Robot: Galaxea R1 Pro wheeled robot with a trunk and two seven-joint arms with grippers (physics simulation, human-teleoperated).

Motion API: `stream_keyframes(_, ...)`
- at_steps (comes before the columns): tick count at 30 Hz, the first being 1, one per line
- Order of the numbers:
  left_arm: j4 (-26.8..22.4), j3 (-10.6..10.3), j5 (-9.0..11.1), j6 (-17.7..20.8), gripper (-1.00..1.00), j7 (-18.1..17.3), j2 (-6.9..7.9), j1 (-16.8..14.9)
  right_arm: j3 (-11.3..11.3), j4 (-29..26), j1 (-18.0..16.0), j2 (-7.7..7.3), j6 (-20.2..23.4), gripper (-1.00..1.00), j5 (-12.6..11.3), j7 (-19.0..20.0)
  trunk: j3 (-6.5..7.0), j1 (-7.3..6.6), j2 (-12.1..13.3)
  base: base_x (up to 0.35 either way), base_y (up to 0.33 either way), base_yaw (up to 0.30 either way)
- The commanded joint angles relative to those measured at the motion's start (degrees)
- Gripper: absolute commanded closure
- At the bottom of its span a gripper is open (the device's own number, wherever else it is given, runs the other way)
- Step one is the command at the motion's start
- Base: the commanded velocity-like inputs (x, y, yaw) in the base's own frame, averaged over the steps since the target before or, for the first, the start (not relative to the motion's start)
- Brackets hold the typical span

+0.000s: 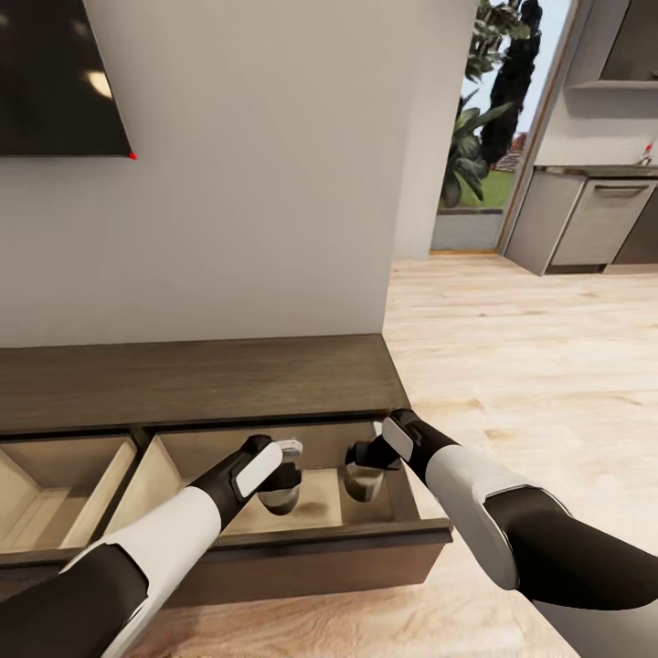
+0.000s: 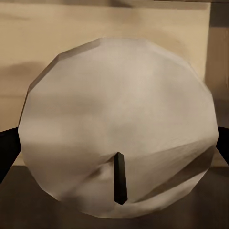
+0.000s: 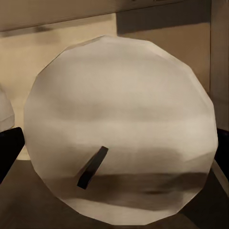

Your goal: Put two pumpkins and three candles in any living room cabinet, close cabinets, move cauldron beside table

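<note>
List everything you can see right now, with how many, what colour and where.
Candles: two, pale grey-white, in the open right drawer; one in the left gripper, one in the right.
Cabinet: one, dark brown, low against the wall.
Drawers: two, pale beige inside, pulled open, left and right.
Screen: one, black, on the wall upper left.
Floor: pale wood, to the right.
Kitchen units: grey, far right.
Plants: green, beyond the doorway.
Left gripper: black and white, shut on a candle.
Right gripper: black and white, shut on a candle.
</note>
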Motion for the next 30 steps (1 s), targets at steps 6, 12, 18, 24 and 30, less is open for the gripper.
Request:
stream_keyframes(6, -0.3, -0.4, 0.5, 0.0, 1.0, 0.4, 0.12, -0.1, 3.4, -0.3, 0.0, 0.0, -2.5, 1.0, -0.6, -0.5, -1.39, 0.14, -0.1, 0.0, 0.0, 0.0)
stream_keyframes(12, -0.4, -0.4, 0.5, 0.0, 1.0, 0.4, 0.16, -0.1, 5.0, -0.5, 0.0, 0.0, -3.8, 1.0, -0.6, -0.5, -1.39, 0.14, -0.1, 0.0, 0.0, 0.0)
stream_keyframes(18, -0.4, -0.4, 0.5, 0.0, 1.0, 0.4, 0.19, 0.0, 5.1, -0.5, 0.0, 0.0, -3.8, 1.0, -0.6, -0.5, -1.61, 0.16, -0.1, 0.0, 0.0, 0.0)
stream_keyframes(24, -0.4, -0.4, 0.5, 0.0, 1.0, 0.4, 0.25, -0.1, 5.1, -0.5, 0.0, 0.0, -3.8, 1.0, -0.7, -0.5, -2.94, 0.32, -0.2, 0.0, 0.0, 0.0)
stream_keyframes(30, -0.4, -0.3, 0.5, 0.0, 1.0, 0.4, 0.25, -0.1, 5.1, -0.4, 0.0, 0.0, -3.9, 1.0, -0.7, -0.5, -3.82, 0.42, -0.3, 0.0, 0.0, 0.0)
